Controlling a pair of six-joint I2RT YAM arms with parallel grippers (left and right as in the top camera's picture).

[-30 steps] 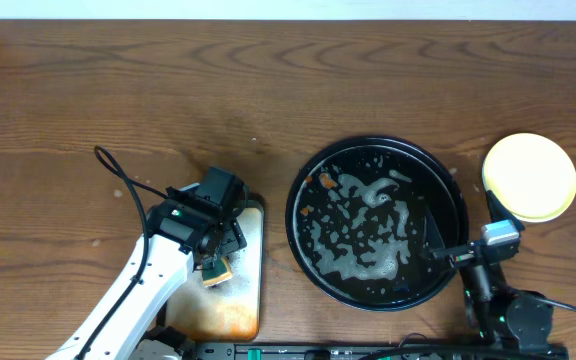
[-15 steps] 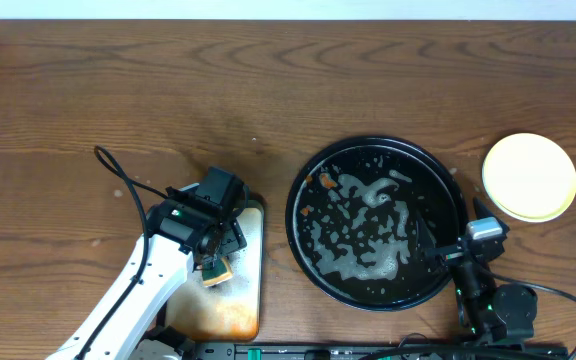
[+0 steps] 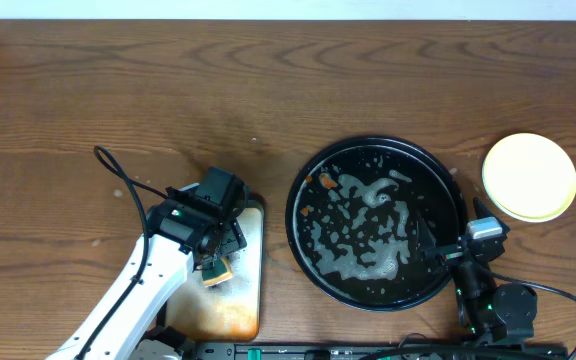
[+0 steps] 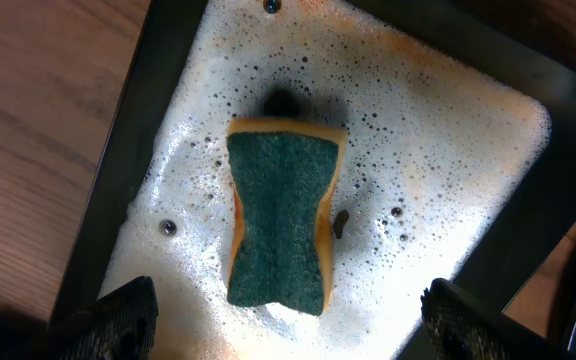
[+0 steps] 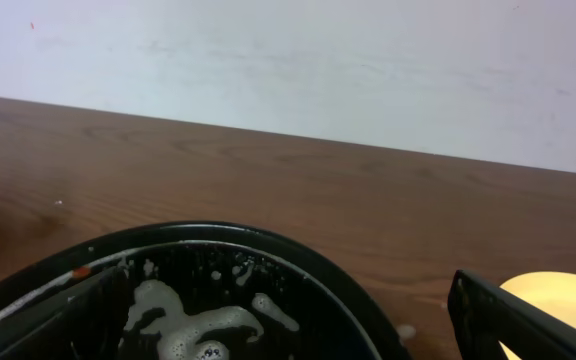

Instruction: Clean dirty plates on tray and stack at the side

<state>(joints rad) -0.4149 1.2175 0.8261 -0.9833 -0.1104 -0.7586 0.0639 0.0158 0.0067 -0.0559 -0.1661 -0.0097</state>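
Your left end effector point(image 4: 290, 305) is released. Its two fingers point(image 4: 118, 312) stand wide apart on either side of the sponge point(image 4: 280, 212) and do not touch it. The sponge lies green side up in the suds of the rectangular metal tray point(image 4: 438, 150), which sits on the tabletop point(image 3: 268, 80) left of the black tray point(image 3: 418, 168).

Your right end effector point(image 3: 444, 250) is released too and holds nothing. In its wrist view the fingers point(image 5: 528, 322) are spread toward both lower corners, and from above it hangs over the black tray's right rim.

That round tray carries white foam point(image 3: 363, 225) and a small red-orange fleck point(image 3: 324, 181) near its upper left. The yellow plate point(image 3: 529, 177) rests on the tabletop just beside the tray's upper right, apart from the rim. You cannot tell whether other plates lie under it.
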